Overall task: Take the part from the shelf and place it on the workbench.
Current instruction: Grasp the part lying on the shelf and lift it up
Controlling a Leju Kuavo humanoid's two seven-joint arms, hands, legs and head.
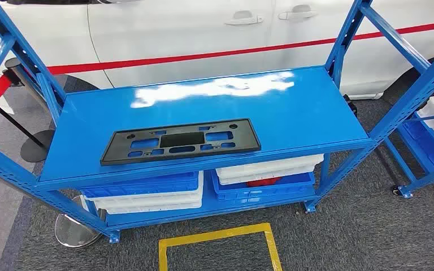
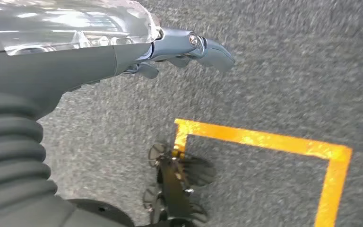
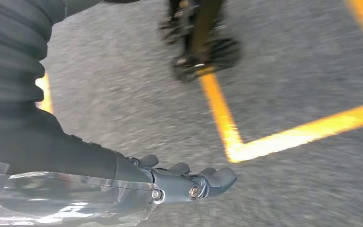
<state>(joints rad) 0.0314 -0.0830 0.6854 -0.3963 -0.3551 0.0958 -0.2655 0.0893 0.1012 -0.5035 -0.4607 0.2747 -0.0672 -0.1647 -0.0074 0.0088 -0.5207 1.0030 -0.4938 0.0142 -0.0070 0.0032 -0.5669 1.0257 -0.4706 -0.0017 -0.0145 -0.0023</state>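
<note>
1. The part (image 1: pixel 181 140) lies flat near the front edge of the shelf (image 1: pixel 316 113), within reach.
2. Left hand (image 2: pixel 189 49) and right hand (image 3: pixel 189 182) hang over the carpet, fingers loosely extended, holding nothing.

no words, labels, brands or numbers that i can read here — not on anything before me.

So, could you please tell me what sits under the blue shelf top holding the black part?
Under the blue metal shelf top with the flat black plastic part sit stacked blue and white plastic bins and. Something red peeks out; the contents are otherwise covered.
</note>
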